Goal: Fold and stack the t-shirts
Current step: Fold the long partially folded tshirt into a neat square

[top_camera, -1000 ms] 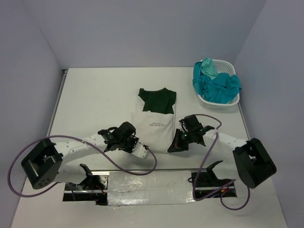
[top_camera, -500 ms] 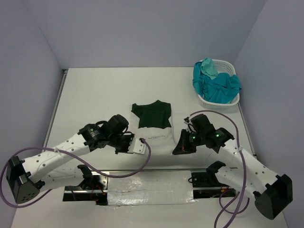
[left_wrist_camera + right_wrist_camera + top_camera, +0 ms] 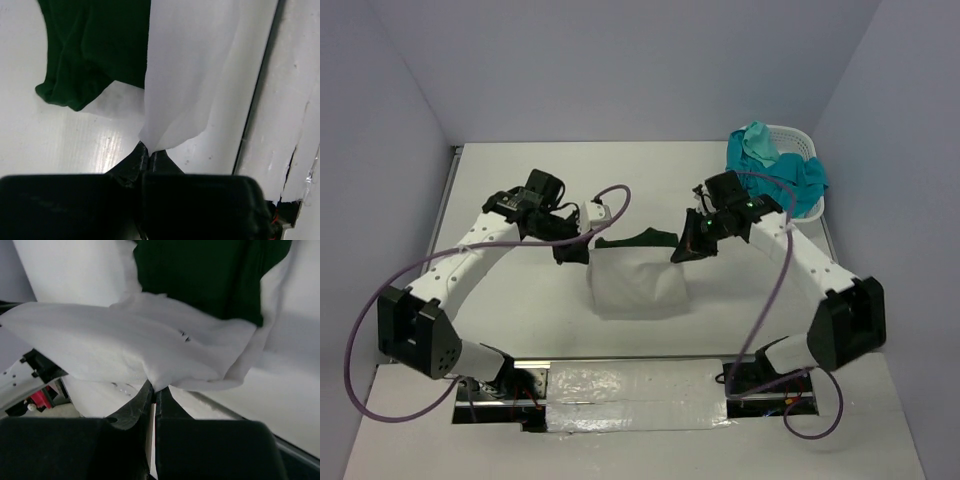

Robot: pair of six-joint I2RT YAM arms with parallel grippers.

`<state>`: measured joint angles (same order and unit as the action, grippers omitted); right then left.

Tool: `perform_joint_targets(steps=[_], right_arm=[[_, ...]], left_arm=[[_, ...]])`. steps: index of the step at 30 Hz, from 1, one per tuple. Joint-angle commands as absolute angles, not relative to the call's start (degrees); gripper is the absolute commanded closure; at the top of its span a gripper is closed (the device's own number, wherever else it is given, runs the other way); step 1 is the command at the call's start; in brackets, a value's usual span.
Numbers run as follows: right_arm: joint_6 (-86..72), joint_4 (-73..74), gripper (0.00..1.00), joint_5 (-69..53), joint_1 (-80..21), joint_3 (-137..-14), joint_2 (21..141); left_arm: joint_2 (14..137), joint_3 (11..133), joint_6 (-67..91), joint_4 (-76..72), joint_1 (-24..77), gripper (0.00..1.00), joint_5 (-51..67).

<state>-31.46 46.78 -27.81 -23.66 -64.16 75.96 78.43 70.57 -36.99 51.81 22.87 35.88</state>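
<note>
- A white soft cloth t-shirt (image 3: 638,288) hangs in the middle of the white table (image 3: 650,175), held up by one edge between the two robot arms. Its lower part sags down to the tabletop in a loose curved sheet.
- The left gripper (image 3: 571,253) has its black jaws pressed together on the left corner of the white t-shirt. From the left wrist camera, the cloth fans out from the pinched fingertips.
- The right gripper (image 3: 686,251) is clamped in the same way on the right corner of that edge. The right wrist camera shows a bunched fold of white cloth coming out from between the closed jaws, with a few small dark printed marks on the fabric.
- A dark green cloth t-shirt (image 3: 640,238) lies flat on the table just behind the raised white edge. From above, only a narrow strip of it shows between the two grippers. Both wrist cameras show it lying under and beyond the white cloth.
- A white plastic lattice laundry basket (image 3: 765,216) stands at the far right corner of the table, well apart from the two shirts.
- A crumpled teal cloth t-shirt (image 3: 775,185) fills the basket and spills over its rim.
- A pale mint cloth t-shirt (image 3: 758,140) sits bunched on top of the teal one, towards the back of the basket.
</note>
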Motion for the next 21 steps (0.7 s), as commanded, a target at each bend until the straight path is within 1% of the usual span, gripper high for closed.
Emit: perform_joint_targets(steps=[1,5,7,14,17,20,21], right_arm=[[-26.81,44.3,1.0,-26.99,-21.1,-71.18,82.16],[-26.28,43.24,1.0,-26.54,-19.16,-79.6,91.13],[-26.1,43.07,1.0,-26.54,-18.29,-81.81,95.16],[-26.19,42.71,1.0,-26.1,-17.05,-88.93,104.67],[-26.19,43.07,1.0,-25.32,-16.79,-90.0,108.01],[-27.77,40.26,1.0,-24.43,-16.17,-87.55,108.46],[-28.21,39.47,1.0,-24.43,-15.91,-87.28,108.98]], left_arm=[[82.07,73.82,-35.43,49.85,20.13,1.0,37.97],[87.62,76.46,-32.7,46.06,15.04,1.0,38.23],[91.22,77.95,-32.0,45.53,13.02,1.0,37.53],[98.96,80.77,-30.32,39.64,12.39,1.0,35.6],[102.47,81.91,-29.01,37.62,12.39,1.0,34.54],[105.81,83.49,-26.29,35.6,12.39,0.96,32.88],[107.65,84.54,-25.58,35.16,12.48,0.9,32.18]])
